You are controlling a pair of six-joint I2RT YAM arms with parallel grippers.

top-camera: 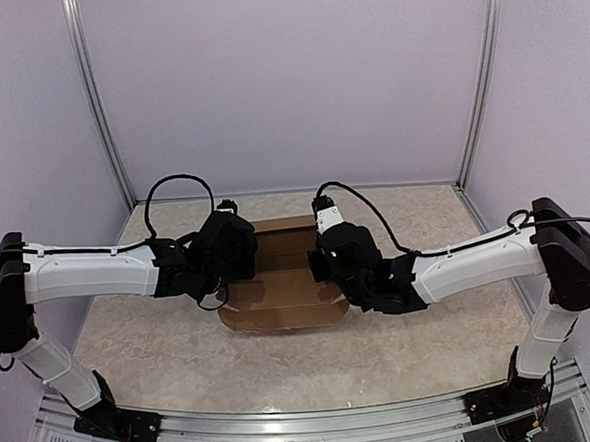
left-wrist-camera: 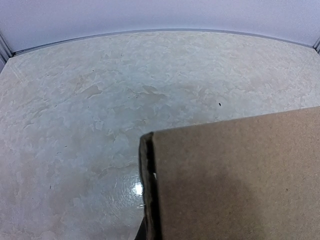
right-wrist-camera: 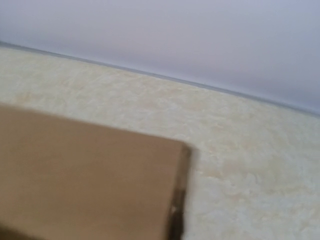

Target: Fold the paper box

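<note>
The paper box (top-camera: 284, 287), plain brown cardboard and partly folded, lies at the middle of the table between my two arms. My left gripper (top-camera: 245, 254) sits at the box's left side. In the left wrist view a brown panel (left-wrist-camera: 235, 180) fills the lower right. Its doubled edge (left-wrist-camera: 148, 190) runs down into my jaws, which are shut on it, with only a dark sliver of finger showing. My right gripper (top-camera: 321, 261) is at the box's right side. The blurred right wrist view shows a brown panel (right-wrist-camera: 90, 180) with its edge (right-wrist-camera: 178, 200) close in front. The right fingers are hidden.
The table (top-camera: 162, 339) has a mottled beige top. Pale walls close it in on three sides, with metal posts (top-camera: 97, 103) (top-camera: 477, 80) at the back corners. A metal rail (top-camera: 308, 426) runs along the near edge between the arm bases.
</note>
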